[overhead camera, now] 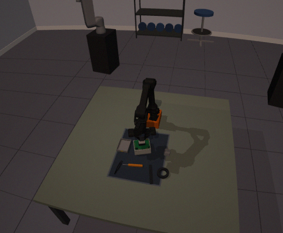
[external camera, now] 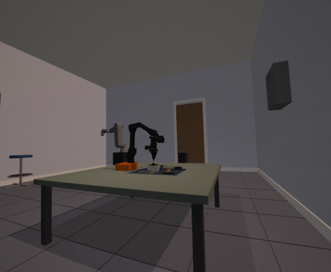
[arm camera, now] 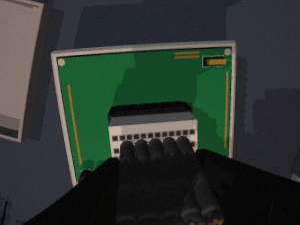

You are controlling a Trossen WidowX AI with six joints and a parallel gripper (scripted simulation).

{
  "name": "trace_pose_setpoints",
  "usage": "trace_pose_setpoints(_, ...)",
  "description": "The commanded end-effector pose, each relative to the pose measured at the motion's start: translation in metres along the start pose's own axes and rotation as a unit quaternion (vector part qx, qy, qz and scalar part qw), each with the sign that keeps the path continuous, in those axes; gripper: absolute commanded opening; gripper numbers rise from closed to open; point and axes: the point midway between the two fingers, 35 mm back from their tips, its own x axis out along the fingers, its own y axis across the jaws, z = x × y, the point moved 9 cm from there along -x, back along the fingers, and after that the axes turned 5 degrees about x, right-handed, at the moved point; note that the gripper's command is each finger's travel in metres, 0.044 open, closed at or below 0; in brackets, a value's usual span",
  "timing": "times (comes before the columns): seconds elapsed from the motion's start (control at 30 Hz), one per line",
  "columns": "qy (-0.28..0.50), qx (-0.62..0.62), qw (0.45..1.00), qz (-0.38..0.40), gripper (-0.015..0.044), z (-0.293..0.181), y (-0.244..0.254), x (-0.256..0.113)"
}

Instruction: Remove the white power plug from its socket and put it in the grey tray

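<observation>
The white power plug (overhead camera: 141, 141) (arm camera: 152, 130) stands at the black socket (arm camera: 150, 108) on the green circuit board (overhead camera: 138, 147) (arm camera: 95, 84). A bundle of dark cables rises from it and hides part of it in the wrist view. My gripper (overhead camera: 141, 140) (arm camera: 157, 163) points down and is shut on the plug, one finger at each side. How deep the plug sits in the socket cannot be told. The grey tray (overhead camera: 124, 145) (arm camera: 17, 74) lies to the left of the board; no plug is in its visible part.
A dark mat (overhead camera: 138, 177) lies under the board. An orange-handled screwdriver (overhead camera: 135, 165), black tweezers (overhead camera: 118, 167) and a dark bar (overhead camera: 150, 174) lie nearer the camera. A black ring (overhead camera: 163, 177) and a small pale block (overhead camera: 167, 152) are at the right. The orange base (overhead camera: 153, 124) is behind.
</observation>
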Motion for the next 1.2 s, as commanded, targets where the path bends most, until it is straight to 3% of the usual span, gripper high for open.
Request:
trace_pose_setpoints(0.0, 0.010, -0.002, 1.000, 0.022, 0.0000, 0.003, -0.009, -0.010)
trace_pose_setpoints(0.4, -0.001, -0.003, 0.996, -0.090, 0.0000, 0.000, 0.031, -0.010)
trace_pose_setpoints(0.87, 0.011, -0.002, 0.999, 0.043, 0.0000, 0.004, -0.017, -0.014)
trace_pose_setpoints(1.17, 0.005, -0.002, 1.000, -0.027, 0.0000, 0.002, 0.009, -0.017)
